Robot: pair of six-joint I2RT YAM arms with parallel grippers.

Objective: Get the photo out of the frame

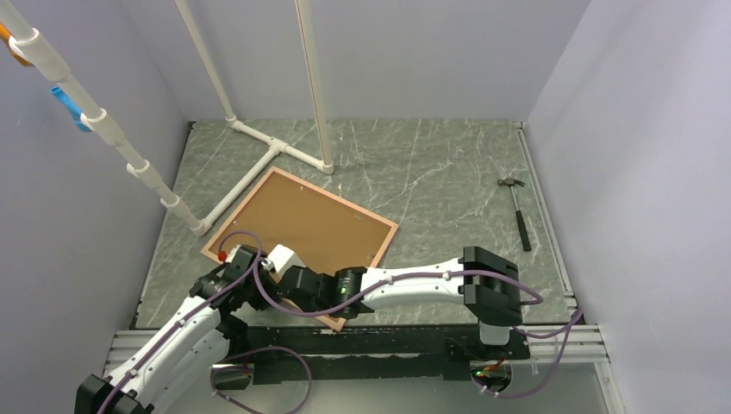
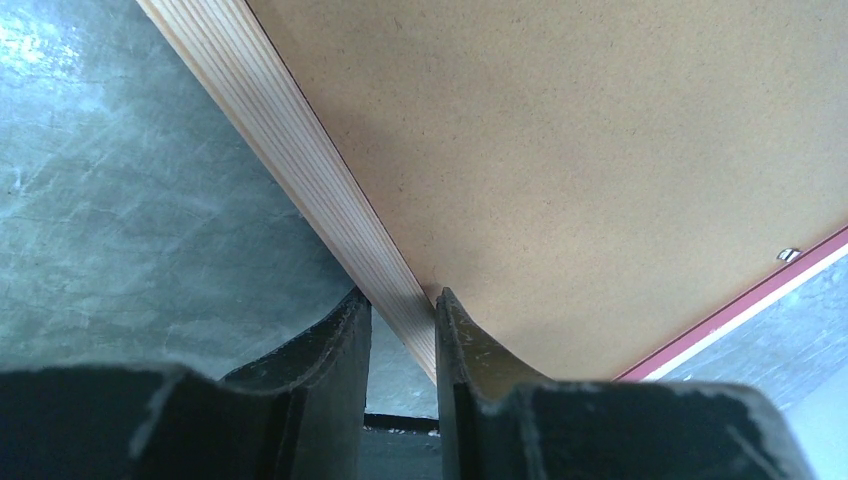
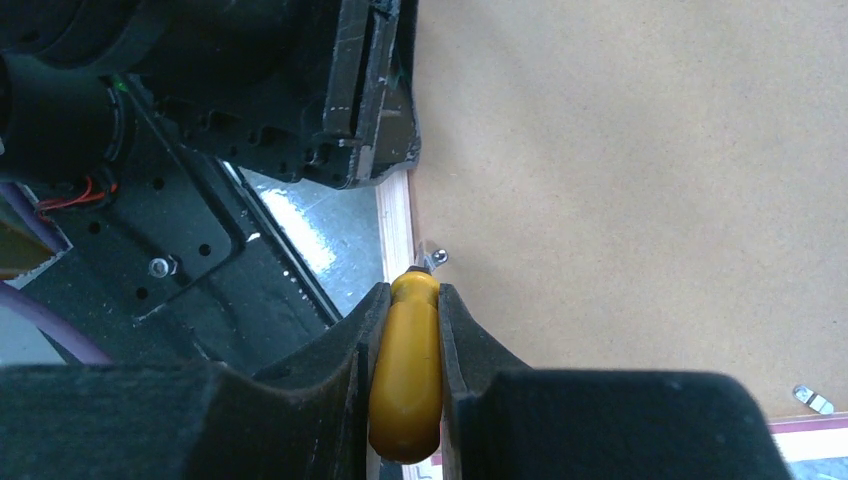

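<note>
The frame (image 1: pixel 390 229) lies face down on the table, its brown backing board (image 1: pixel 302 220) facing up. The photo's printed side is hidden. My left gripper (image 1: pixel 257 263) is shut on the frame's pale wood edge (image 2: pixel 300 170) at the near left; in the left wrist view its jaws (image 2: pixel 403 305) straddle that edge. My right gripper (image 1: pixel 297 280) is shut on a yellow tool handle (image 3: pixel 405 370). The tool's tip sits at a small metal tab (image 3: pixel 436 257) beside the frame's edge (image 3: pixel 395 215) on the backing board (image 3: pixel 650 180).
A white pipe stand (image 1: pixel 276 142) rests on the table at the frame's far corner. A hammer (image 1: pixel 520 211) lies at the right. Another metal tab (image 3: pixel 812 398) shows near the pink edge (image 2: pixel 740 315). Walls close in the table.
</note>
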